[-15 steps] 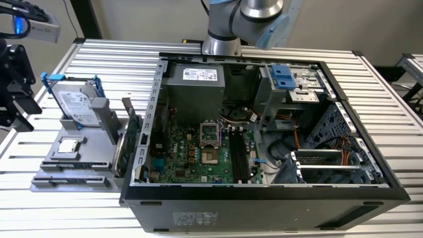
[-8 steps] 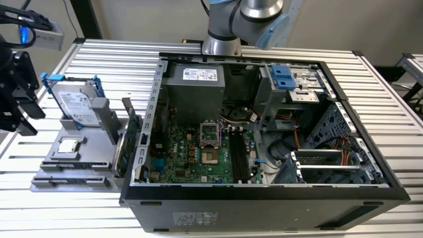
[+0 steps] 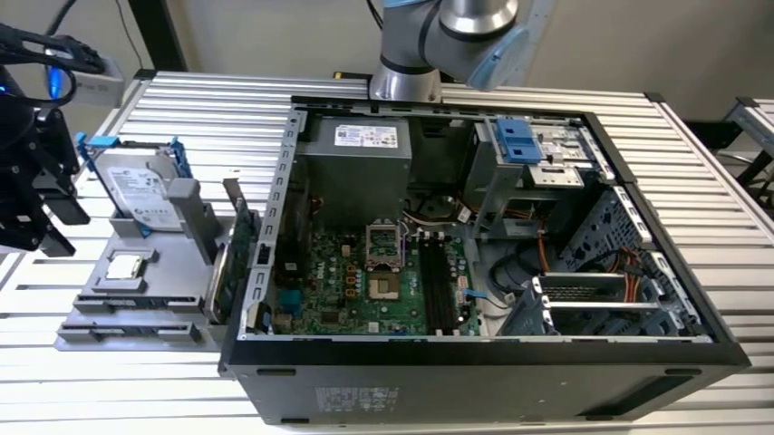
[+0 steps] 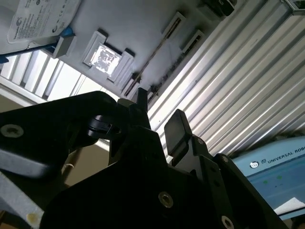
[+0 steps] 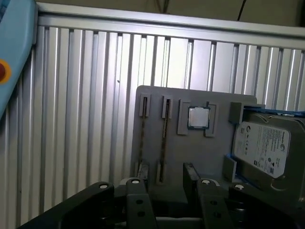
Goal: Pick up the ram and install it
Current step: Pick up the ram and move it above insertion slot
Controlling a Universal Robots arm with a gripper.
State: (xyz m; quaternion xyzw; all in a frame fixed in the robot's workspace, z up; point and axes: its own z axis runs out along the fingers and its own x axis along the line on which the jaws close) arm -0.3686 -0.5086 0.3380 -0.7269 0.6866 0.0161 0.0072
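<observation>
Approach step: your black gripper [image 5: 163, 175] hangs released, empty, near the thin dark ram stick [image 5: 164, 138]. Square your jaws across its edge.

Hard drive [image 4: 38, 19] cut off at edge, pincer [image 4: 159, 103] body partly cropped

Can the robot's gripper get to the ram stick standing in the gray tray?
Probably yes. The ram stands on edge in its slot on the gray tray with nothing over it, and the gripper is close by with its fingers open. The hard drive sits off to one side.
</observation>
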